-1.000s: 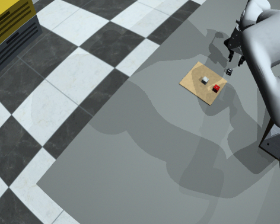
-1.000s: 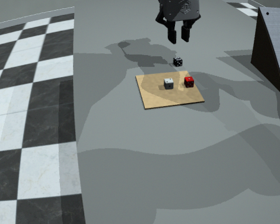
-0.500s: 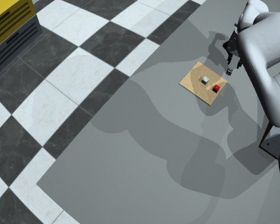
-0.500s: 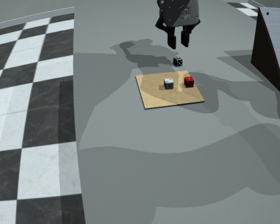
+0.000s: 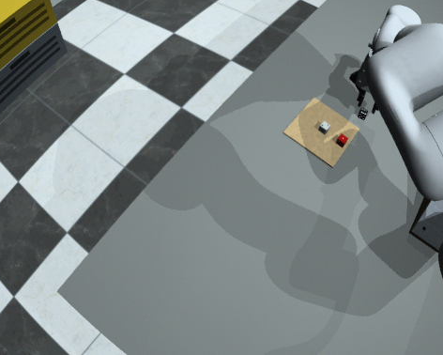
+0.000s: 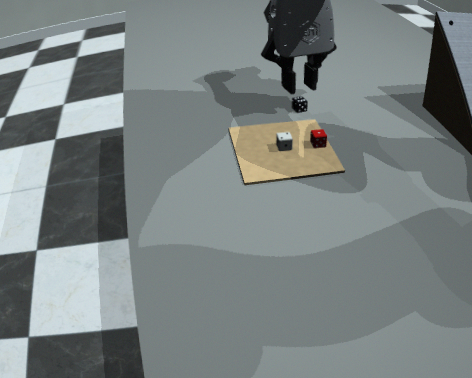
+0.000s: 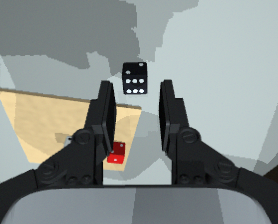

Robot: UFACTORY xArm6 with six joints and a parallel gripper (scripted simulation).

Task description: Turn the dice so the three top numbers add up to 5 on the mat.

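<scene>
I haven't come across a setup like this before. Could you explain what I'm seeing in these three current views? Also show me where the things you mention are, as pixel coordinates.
The machine is one jointed arm ending in a two-fingered gripper [image 5: 368,106] [image 6: 299,85] [image 7: 137,95]. The top view looks down from high up, the exterior view watches from the side, and the wrist view looks out past the gripper's own fingers.

On the table [image 5: 182,276] [image 6: 199,294] lies a tan mat [image 5: 309,116] [image 6: 259,164] [image 7: 30,115]. A white die [image 5: 325,127] [image 6: 284,141] and a red die [image 5: 342,140] [image 6: 318,138] [image 7: 116,152] sit on it. A black die [image 5: 362,114] [image 6: 299,104] [image 7: 135,78] lies off the mat, beyond the fingertips. The gripper is partly open and holds nothing.
</scene>
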